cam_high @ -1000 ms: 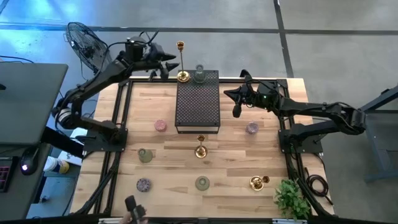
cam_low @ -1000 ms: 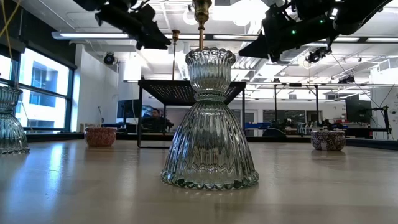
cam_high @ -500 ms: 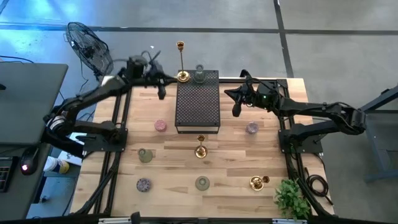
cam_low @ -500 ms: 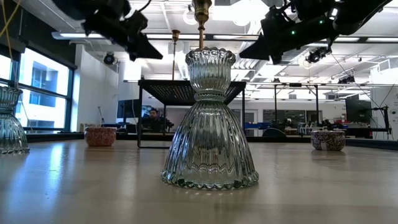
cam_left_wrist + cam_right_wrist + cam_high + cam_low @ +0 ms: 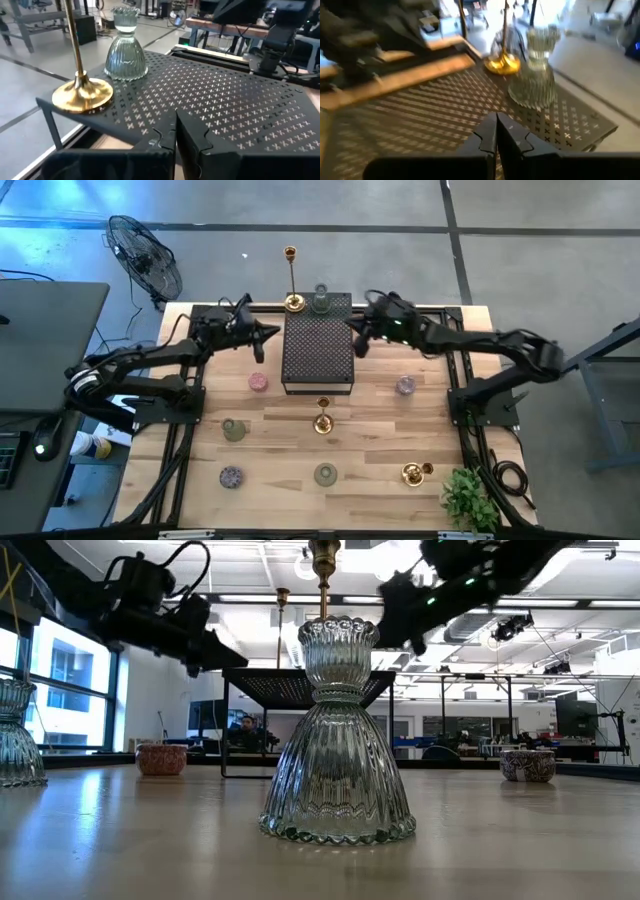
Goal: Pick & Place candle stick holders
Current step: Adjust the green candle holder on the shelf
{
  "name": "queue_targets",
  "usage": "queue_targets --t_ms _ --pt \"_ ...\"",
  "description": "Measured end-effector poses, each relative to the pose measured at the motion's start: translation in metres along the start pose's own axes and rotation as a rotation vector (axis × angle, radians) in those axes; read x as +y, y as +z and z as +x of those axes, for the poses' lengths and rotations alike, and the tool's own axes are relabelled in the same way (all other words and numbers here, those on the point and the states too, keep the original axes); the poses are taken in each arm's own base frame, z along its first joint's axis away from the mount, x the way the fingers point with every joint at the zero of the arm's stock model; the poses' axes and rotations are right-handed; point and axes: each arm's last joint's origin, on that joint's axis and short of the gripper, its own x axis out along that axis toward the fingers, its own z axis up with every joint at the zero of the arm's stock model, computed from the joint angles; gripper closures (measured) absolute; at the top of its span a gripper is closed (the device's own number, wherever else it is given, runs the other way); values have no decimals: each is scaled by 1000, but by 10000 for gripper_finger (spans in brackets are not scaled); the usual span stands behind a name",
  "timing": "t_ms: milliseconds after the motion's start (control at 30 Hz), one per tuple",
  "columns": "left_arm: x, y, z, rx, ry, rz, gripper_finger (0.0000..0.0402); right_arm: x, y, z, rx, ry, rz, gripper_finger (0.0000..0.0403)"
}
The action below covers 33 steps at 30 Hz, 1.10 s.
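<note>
A tall gold candlestick (image 5: 292,301) and a ribbed clear glass holder (image 5: 320,300) stand on the far end of the dark dotted box (image 5: 318,345). Both also show in the left wrist view, the candlestick (image 5: 82,94) and the holder (image 5: 125,50). My left gripper (image 5: 263,336) hangs shut just off the box's left side, its tips (image 5: 175,131) pointing over the box top. My right gripper (image 5: 356,340) is shut above the box's right edge (image 5: 496,131). More holders stand on the table: a short gold one (image 5: 322,420), a pink cup (image 5: 258,382) and a purple cup (image 5: 404,386).
Near the front edge are a green cup (image 5: 233,430), a patterned cup (image 5: 231,476), a green glass holder (image 5: 325,474) and a gold holder (image 5: 415,472) standing upright. A leafy plant (image 5: 468,498) fills the near right corner. A fan (image 5: 140,252) stands off the far left.
My left gripper has drawn back from the tall gold candlestick toward the table's near edge and sunk lower beside the box, and it has shut. My right gripper has swung toward the table's left, from beside the box to over its right edge.
</note>
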Motion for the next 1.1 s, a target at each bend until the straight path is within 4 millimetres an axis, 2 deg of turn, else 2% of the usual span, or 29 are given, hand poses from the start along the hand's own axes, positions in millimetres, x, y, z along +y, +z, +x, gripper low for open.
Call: queue_targets --t_ms 233,467,667,1100 --pt "0 -2 -1 3 21 0 400 -21 14 50 96 -60 27 403" --pt "0 -3 -1 6 21 -2 401 -24 23 78 197 -51 -10 403" --pt "0 -3 -1 8 21 -6 401 -25 26 86 197 -53 -29 403" --pt "0 -4 -1 15 20 -24 401 -40 29 87 158 -52 -14 403"
